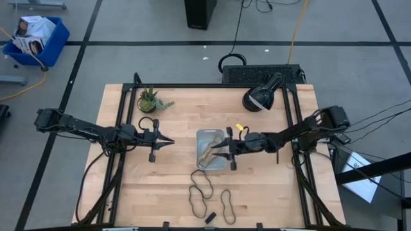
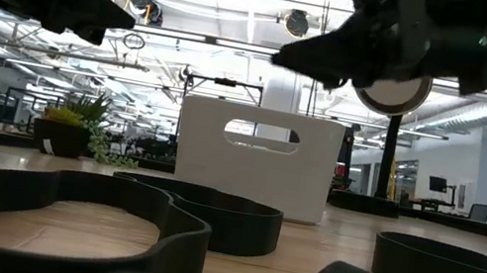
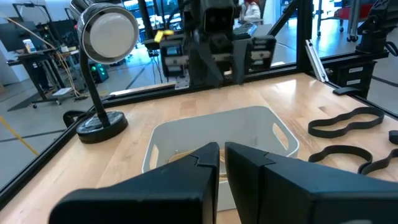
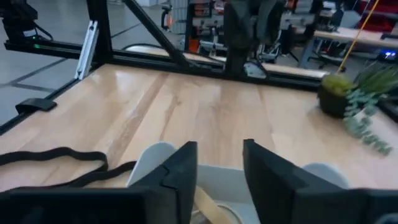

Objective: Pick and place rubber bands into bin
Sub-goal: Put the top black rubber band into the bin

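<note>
The pale translucent bin [image 1: 200,135] stands mid-table, with tan rubber bands [image 1: 207,155] lying inside it. My right gripper [image 1: 216,148] hovers open over the bin's right half, its fingers standing apart above a tan band [image 4: 209,206]. My left gripper [image 1: 168,140] is shut and empty, above the table left of the bin, pointing at the bin [image 3: 264,116]. Black rubber bands lie flat on the wood near the front edge: a twisted one [image 1: 201,187] and a smaller loop [image 1: 228,206]. They also fill the foreground of the low view [image 2: 200,211].
A desk lamp [image 1: 259,97] stands at the back right and a small potted plant [image 1: 150,101] at the back left. A small black block [image 1: 209,218] lies by the front edge. Black frame rails [image 1: 122,122] run along both sides of the table.
</note>
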